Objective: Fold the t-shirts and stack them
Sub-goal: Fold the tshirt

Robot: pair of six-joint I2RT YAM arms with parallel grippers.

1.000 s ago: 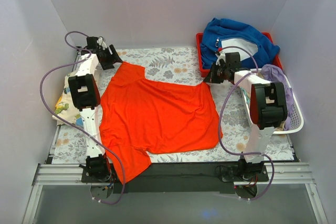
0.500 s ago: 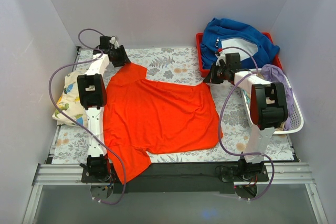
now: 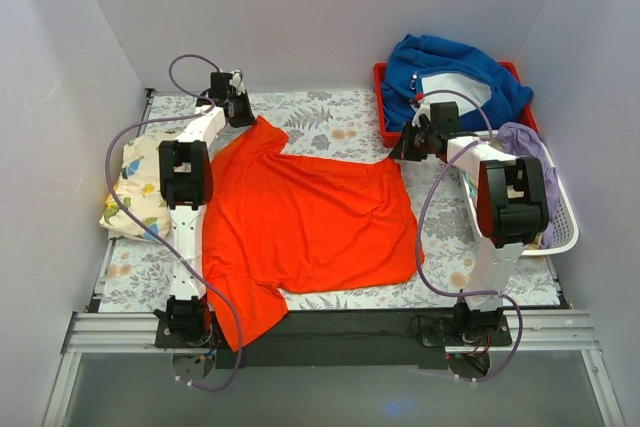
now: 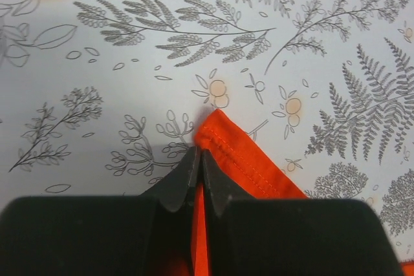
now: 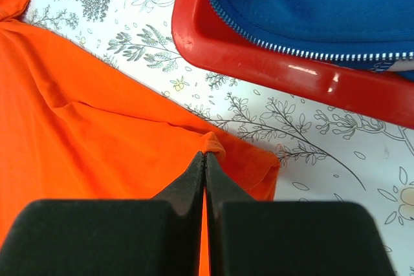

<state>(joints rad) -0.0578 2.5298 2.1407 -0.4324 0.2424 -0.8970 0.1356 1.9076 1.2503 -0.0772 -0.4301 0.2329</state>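
Observation:
The orange-red t-shirt [image 3: 305, 222] lies spread over the floral cloth in the middle, one sleeve hanging over the near edge. My left gripper [image 3: 247, 119] is shut on its far left corner, and the hemmed corner [image 4: 223, 147] pokes out past the closed fingertips [image 4: 199, 155]. My right gripper [image 3: 399, 150] is shut on the far right corner, a small pinch of orange cloth [image 5: 212, 143] bunched at its tips [image 5: 205, 156]. The cream dinosaur-print t-shirt [image 3: 142, 182] lies folded at the left, beside the left arm.
A red bin [image 3: 381, 107] at the back right holds a thick blue garment [image 3: 455, 72] with a zipper [image 5: 304, 53]. A white basket [image 3: 562, 212] with lilac cloth [image 3: 522, 139] stands at the right, behind the right arm. Grey walls enclose the table.
My left gripper has moved right, closed on the shirt's far left corner and pulled it along. The right arm has not moved.

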